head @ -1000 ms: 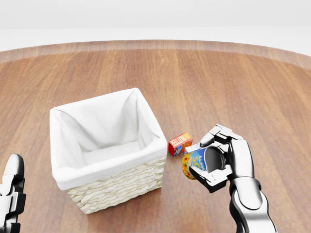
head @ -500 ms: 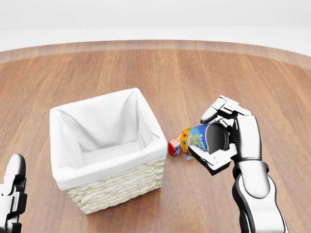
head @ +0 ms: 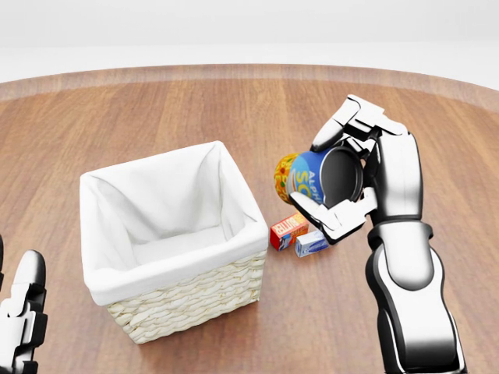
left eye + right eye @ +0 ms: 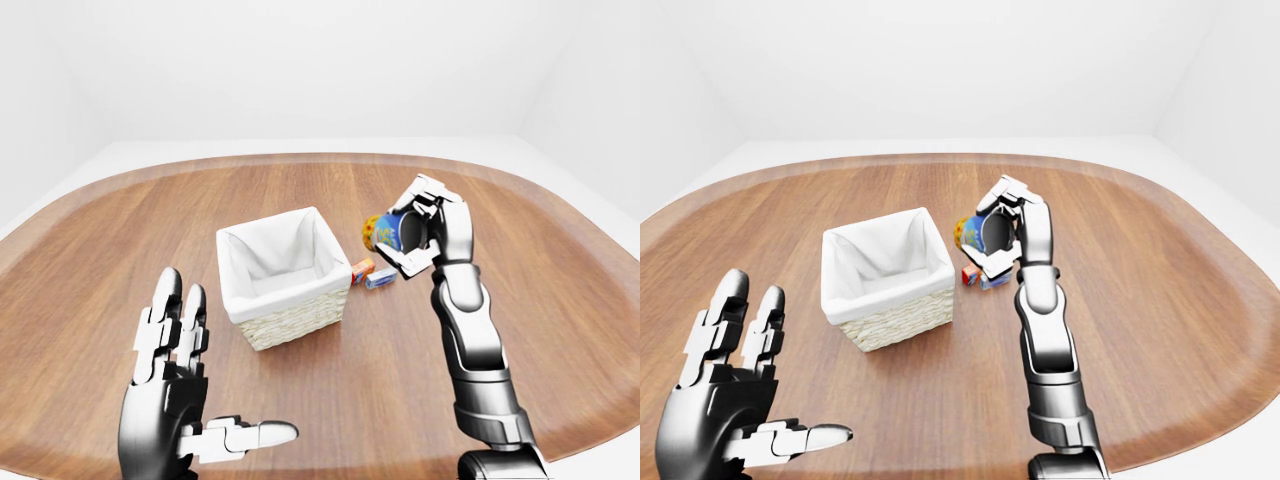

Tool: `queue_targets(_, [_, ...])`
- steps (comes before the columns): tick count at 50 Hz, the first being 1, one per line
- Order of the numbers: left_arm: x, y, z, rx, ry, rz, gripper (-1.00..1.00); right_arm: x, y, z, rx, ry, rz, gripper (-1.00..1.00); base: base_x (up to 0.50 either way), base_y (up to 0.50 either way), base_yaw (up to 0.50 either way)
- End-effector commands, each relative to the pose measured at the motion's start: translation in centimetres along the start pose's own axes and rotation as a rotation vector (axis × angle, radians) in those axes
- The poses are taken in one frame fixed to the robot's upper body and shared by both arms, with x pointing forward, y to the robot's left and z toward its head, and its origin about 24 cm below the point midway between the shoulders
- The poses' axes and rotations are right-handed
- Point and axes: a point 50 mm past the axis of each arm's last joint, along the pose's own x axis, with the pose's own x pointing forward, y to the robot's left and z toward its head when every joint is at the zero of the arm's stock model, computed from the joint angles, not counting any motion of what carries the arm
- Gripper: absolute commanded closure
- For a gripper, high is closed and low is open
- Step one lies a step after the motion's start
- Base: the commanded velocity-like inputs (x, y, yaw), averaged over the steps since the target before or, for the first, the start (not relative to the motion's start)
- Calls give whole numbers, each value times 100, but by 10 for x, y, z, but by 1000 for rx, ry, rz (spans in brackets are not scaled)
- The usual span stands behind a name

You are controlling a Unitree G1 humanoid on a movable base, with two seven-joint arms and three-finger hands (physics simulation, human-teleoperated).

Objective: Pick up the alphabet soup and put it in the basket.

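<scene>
My right hand (image 3: 337, 176) is shut on the alphabet soup can (image 3: 306, 178), blue with a yellow and red end. It holds the can on its side in the air, to the right of the basket (image 3: 175, 292) and above two small boxes. The basket is woven wicker with a white cloth lining and stands at the left of centre in the head view. My left hand (image 4: 185, 400) is open and empty at the bottom left of the left-eye view, well away from the basket.
A small red box (image 3: 288, 230) and a small blue and white box (image 3: 312, 243) lie on the rectangular wooden table (image 3: 234, 109) just right of the basket. The table's straight far edge (image 4: 590, 430) runs across the view.
My right hand has lifted the soup can up off the table, uncovering the two small boxes below it. My left hand has hardly moved in the head view.
</scene>
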Motion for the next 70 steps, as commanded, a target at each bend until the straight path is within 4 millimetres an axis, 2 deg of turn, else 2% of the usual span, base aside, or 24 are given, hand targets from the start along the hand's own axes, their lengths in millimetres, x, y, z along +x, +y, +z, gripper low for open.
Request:
queue_targets(1, [0,0,0,-2,-3,-1,-100,14,12,22,-29,-90,9,100,0,0,0])
queue_targets(8, [0,0,1,-2,-1,0,-100,18,19,21,-29,-82,19,100,0,0,0])
queue_targets(13, [-1,-1,0,-2,5,-7,-100,24,34,17,-47,-58,48,100,0,0,0])
queue_targets(27, [-3,2,2,-4,6,-3,-100,30,55,34,-49,-119,90,100,0,0,0])
queue_targets(32, [-3,1,1,-2,8,-6,-100,32,63,34,-53,-113,101,100,0,0,0])
queue_targets(47, [-3,2,2,-7,8,-7,-100,53,94,17,-62,5,137,100,0,0,0])
queue_targets(53, [-6,1,2,-8,20,-10,-100,52,109,-6,-104,109,155,100,0,0,0])
queue_targets(63, [-5,3,4,-13,7,-8,-100,54,134,-17,-150,186,179,100,0,0,0])
queue_targets(69, [-5,3,4,-13,5,-8,-100,54,137,-21,-156,212,182,100,0,0,0])
queue_targets(70, [-5,4,6,-17,1,-5,-100,50,147,-35,-199,282,195,100,0,0,0])
